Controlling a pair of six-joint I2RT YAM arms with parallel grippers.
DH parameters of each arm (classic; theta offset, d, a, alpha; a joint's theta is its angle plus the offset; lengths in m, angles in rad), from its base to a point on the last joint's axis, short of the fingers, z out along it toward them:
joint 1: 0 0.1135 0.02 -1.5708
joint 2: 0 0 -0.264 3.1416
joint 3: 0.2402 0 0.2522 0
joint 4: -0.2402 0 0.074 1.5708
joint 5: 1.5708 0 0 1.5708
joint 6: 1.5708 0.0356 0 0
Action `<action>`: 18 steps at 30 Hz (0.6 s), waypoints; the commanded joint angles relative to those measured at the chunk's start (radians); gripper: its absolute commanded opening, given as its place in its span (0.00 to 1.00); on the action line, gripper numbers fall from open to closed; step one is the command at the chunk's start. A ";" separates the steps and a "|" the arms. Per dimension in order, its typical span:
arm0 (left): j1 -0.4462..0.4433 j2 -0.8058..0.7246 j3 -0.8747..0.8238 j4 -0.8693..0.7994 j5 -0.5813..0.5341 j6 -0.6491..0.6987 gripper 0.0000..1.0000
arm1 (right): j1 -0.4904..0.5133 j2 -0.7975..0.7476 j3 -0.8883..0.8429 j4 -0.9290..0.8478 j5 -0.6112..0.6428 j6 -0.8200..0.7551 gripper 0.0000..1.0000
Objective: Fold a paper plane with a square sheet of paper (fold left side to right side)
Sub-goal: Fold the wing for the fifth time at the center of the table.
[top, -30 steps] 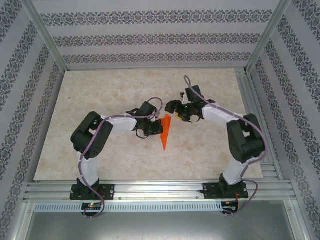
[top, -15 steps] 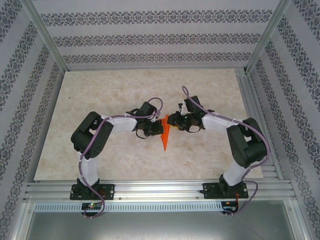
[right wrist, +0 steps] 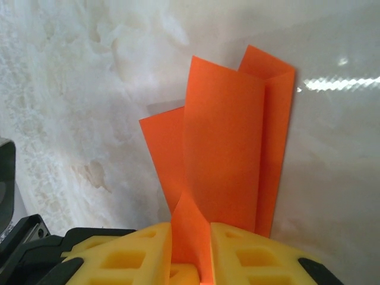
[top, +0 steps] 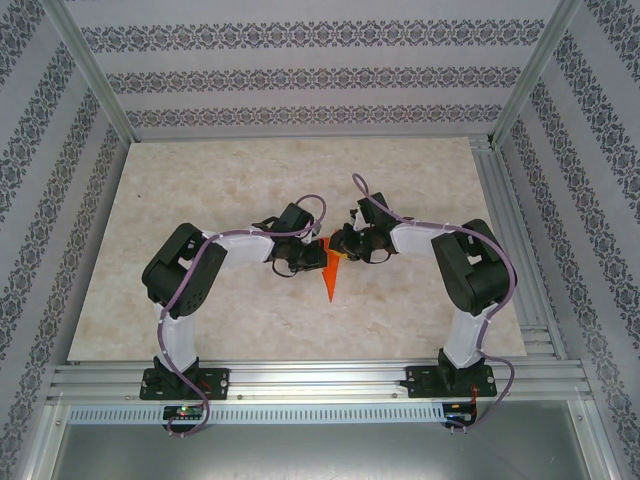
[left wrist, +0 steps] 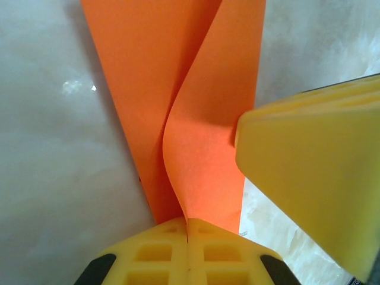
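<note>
A robotics lab test cell — bare aluminium frame posts (top: 90,75) and slotted rails (top: 320,378) box in a marble-look table (top: 200,180), patterned panels (top: 300,75) wall three sides, and the left arm (top: 190,285) and right arm (top: 470,285) are bolted along the bottom of the top view.

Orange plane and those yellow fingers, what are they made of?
The paper plane: thin matte orange paper; it curls and holds sharp creases. The yellow fingers: matte, moulded with square pockets, probably plastic or rubber; the look leaves that open.
</note>
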 commanded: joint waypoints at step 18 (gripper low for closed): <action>-0.004 -0.100 -0.029 -0.030 -0.035 0.014 0.30 | 0.004 0.038 0.039 -0.062 0.079 -0.039 0.23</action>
